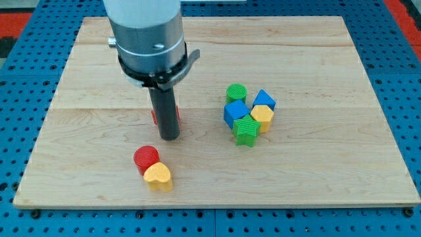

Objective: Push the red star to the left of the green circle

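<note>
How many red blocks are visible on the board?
2. The red circle sits near the view's bottom, touching the yellow heart. The red star is mostly hidden behind my tip.

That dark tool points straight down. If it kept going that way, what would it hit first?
The wooden board: my tip points straight down and looks to be resting on it, with nothing between. The red star sits just behind the rod, mostly hidden; I cannot tell whether they touch.
</note>
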Motion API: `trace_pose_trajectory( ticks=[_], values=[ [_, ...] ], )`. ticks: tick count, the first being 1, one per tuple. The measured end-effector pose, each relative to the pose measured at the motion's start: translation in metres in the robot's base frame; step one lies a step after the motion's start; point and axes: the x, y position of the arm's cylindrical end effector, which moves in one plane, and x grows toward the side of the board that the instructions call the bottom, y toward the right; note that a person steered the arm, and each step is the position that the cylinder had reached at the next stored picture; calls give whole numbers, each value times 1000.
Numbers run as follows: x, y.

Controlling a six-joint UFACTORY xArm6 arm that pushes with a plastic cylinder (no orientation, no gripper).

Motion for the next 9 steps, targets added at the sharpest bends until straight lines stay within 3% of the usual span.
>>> trace_pose_trajectory(
  ticks=[1,2,4,5,6,7,8,9],
  values=[
    [8,-59],
    [-13,-86],
    [-69,32],
    [-71,50],
    [-58,-9],
    [-18,-51],
    [-6,6],
    [-34,27]
  ],
)
